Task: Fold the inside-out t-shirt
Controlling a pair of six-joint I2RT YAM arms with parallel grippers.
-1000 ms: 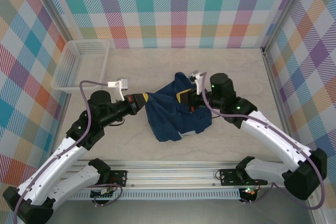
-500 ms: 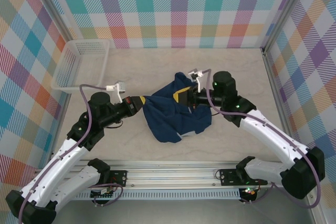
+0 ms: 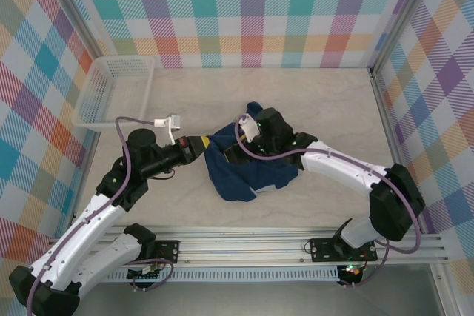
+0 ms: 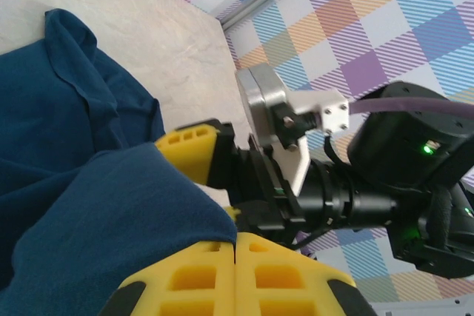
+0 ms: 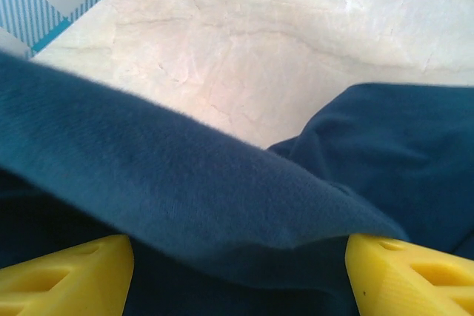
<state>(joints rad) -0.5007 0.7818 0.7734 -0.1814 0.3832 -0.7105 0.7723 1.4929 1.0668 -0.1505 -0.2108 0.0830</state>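
Note:
The inside-out t-shirt [image 3: 246,180] is a crumpled dark navy heap in the middle of the table. My left gripper [image 3: 201,142] is at its left edge, yellow fingers [image 4: 192,279] shut on a fold of the t-shirt [image 4: 81,205]. My right gripper [image 3: 232,153] reaches leftward over the heap and stands close to the left one; one of its yellow fingers [image 4: 189,152] shows beside the pinched fold. In the right wrist view its fingers [image 5: 67,275] stand wide apart, open, with a thick fold of the t-shirt [image 5: 185,190] lying across the gap.
A white mesh basket [image 3: 122,60] stands at the back left of the table. Checkered walls close in the back and both sides. A metal rail [image 3: 244,246] runs along the near edge. Bare pale tabletop [image 5: 259,42] lies beyond the shirt.
The right gripper has let go and opened, and has moved left across the shirt toward the left gripper. The left gripper has kept its hold and barely shifted.

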